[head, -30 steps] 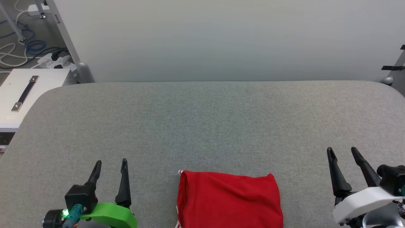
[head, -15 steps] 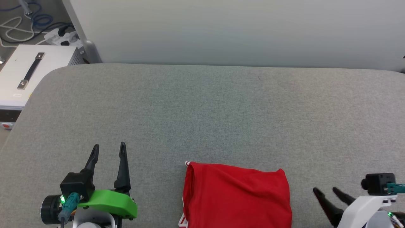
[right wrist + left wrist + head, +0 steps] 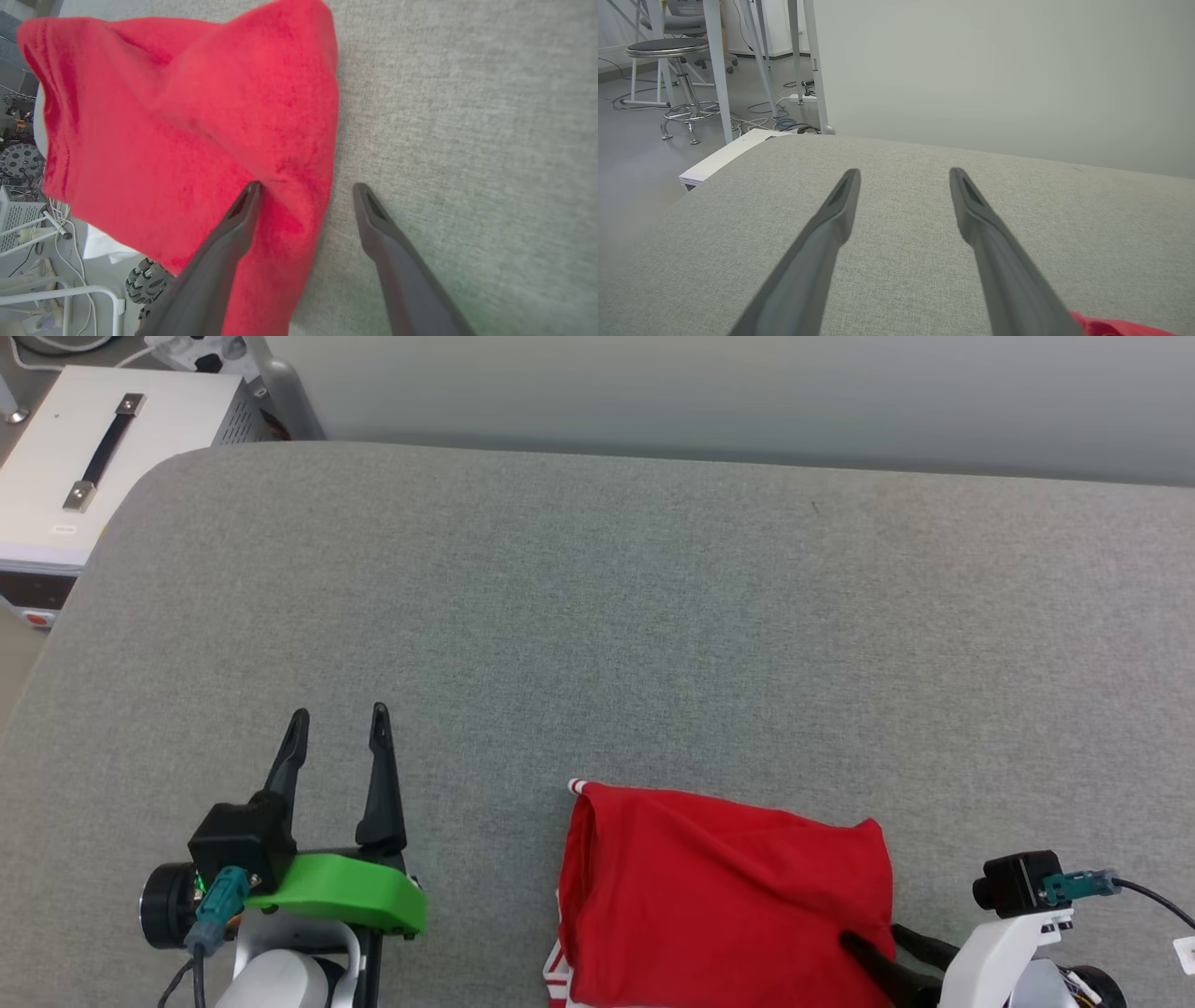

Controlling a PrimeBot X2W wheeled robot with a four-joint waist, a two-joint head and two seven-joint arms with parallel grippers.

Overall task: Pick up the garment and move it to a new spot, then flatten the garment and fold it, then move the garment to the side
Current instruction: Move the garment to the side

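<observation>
The red garment [image 3: 719,896] lies folded in a rough rectangle at the table's near edge, with bits of white trim [image 3: 557,978] at its left side. In the right wrist view the garment [image 3: 187,116] hangs a little past the table edge. My right gripper [image 3: 876,941] points left, low at the garment's right edge. It stands open [image 3: 307,186], one finger over the red cloth and the other over bare table. My left gripper [image 3: 338,717] is open over the table, left of the garment, holding nothing. A red sliver of the garment [image 3: 1111,325] shows beside its fingers [image 3: 903,171].
The grey fabric table [image 3: 597,616] stretches wide beyond and to both sides of the garment. A white box with a black handle [image 3: 93,448] stands off the table's far left corner. A stool [image 3: 668,46], table legs and floor cables show in the left wrist view.
The head camera has tilted down, shifting the whole picture. My right gripper has dropped and swung left, from pointing up to straddling the garment's right edge. The left gripper holds its pose.
</observation>
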